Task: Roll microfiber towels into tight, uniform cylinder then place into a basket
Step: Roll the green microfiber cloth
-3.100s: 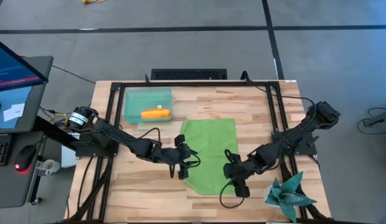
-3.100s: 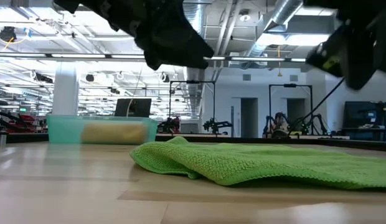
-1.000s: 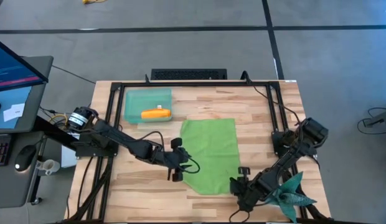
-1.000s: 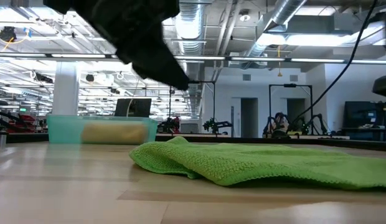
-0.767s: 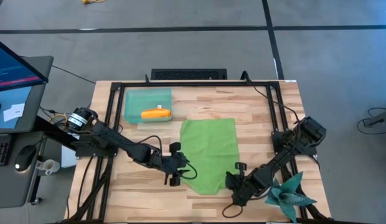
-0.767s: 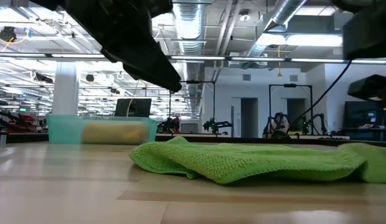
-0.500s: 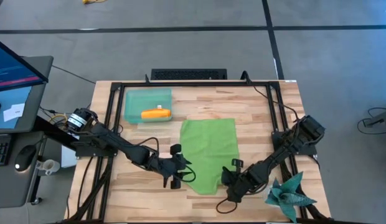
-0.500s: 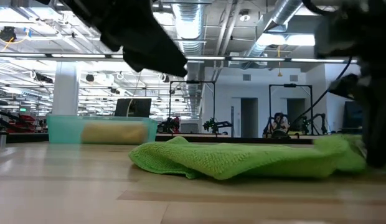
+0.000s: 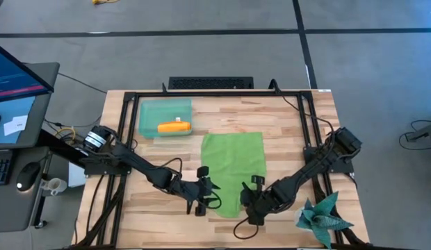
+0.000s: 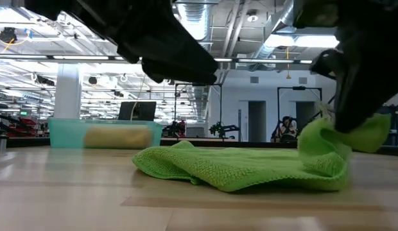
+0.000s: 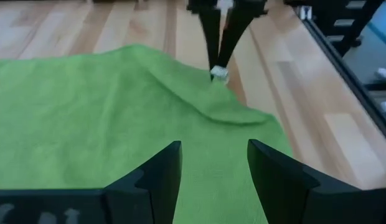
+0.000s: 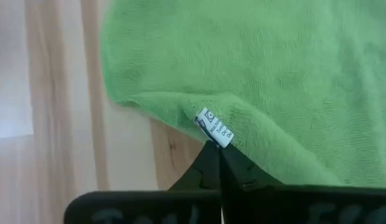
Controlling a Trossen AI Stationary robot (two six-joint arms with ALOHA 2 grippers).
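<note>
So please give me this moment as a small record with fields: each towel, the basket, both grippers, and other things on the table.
green towel: spread on the table, near right corner lifted
orange towel: rolled, lying inside the basket
basket: far left part of the table
right gripper: shut on the green towel's near right corner, by its white tag
left gripper: open, over the green towel's near left edge, not gripping
star object: teal, near right corner of the table
</note>
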